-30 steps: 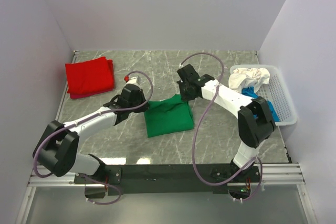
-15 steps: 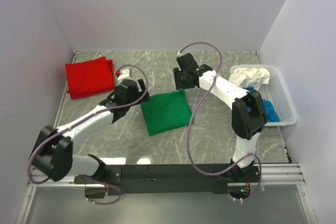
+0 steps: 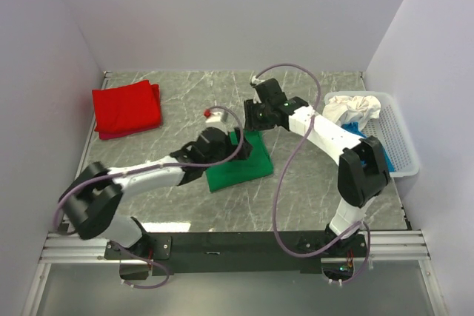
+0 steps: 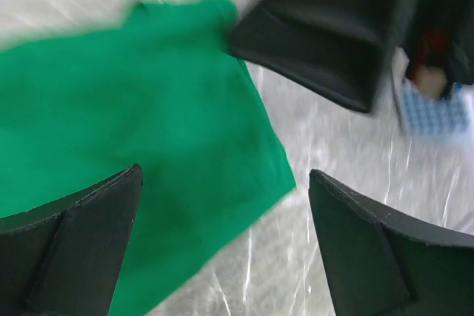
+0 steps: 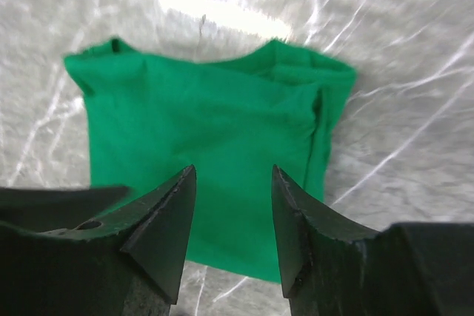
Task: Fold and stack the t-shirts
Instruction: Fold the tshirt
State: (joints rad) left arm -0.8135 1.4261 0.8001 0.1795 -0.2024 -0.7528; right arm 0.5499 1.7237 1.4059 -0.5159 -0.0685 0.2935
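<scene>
Top external: folded bright green cloth t-shirt (image 3: 244,172) flat on grey marbled worktop (image 3: 318,183); left tool (image 4: 224,175) wide, empty, above it; right tool (image 5: 232,172) parted, empty too.

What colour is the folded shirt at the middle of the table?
Bright green. The shirt shows best in the right wrist view.

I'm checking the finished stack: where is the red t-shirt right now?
In the top view, the red t-shirt lies folded at the far left corner of the table, apart from the green t-shirt at mid-table.
</scene>
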